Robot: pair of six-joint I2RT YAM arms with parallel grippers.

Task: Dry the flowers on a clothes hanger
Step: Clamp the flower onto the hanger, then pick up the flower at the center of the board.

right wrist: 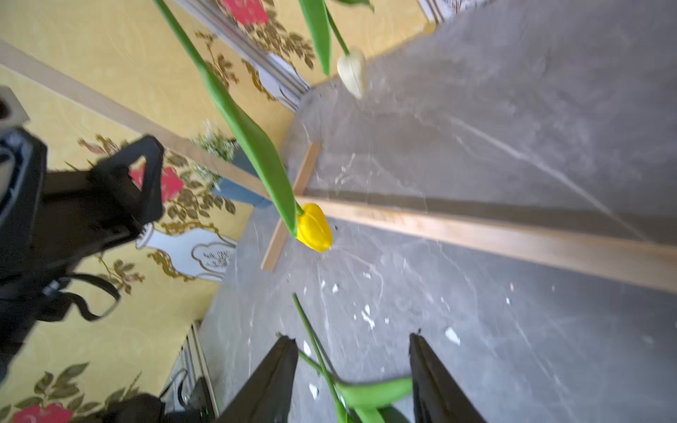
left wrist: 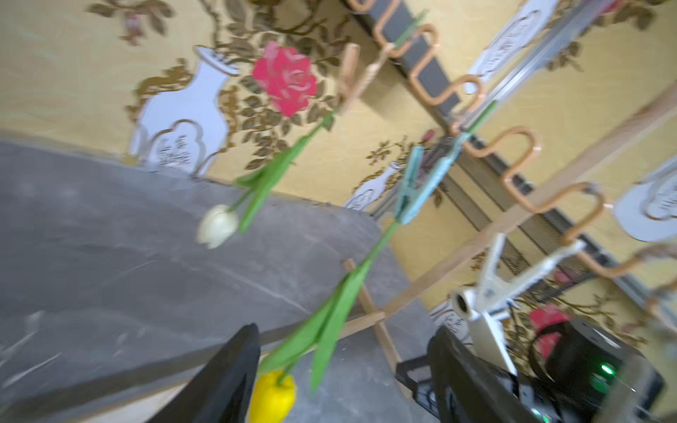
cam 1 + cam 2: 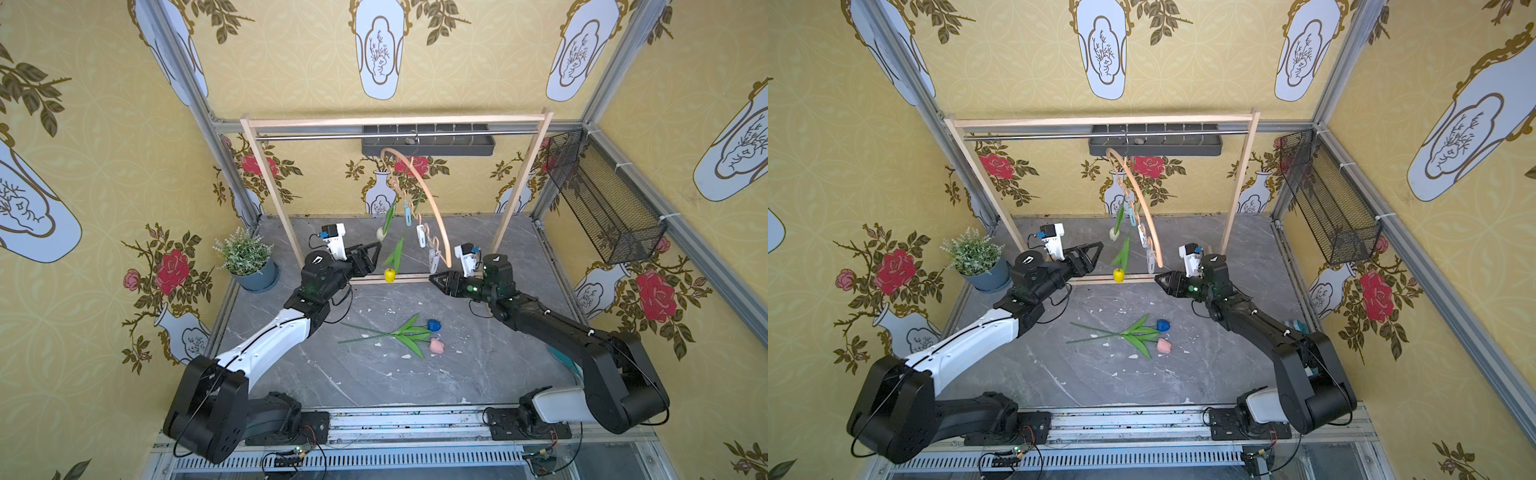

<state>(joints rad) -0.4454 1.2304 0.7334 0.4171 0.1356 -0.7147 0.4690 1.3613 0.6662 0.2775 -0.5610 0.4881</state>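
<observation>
White tulip [image 3: 381,233] and yellow tulip [image 3: 390,275] hang pegged to the hanger [image 3: 431,199]. Left gripper [image 3: 374,258] and right gripper [image 3: 434,281] gape empty.

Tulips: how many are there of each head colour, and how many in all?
white tulip, hanging: 1
yellow tulip, hanging: 1
blue tulip, lying flat: 1
pink tulip, lying flat: 1
Total: 4

Lab test cell, alu frame [image 3: 618,62], wallpapered panels [image 3: 291,75]
</observation>
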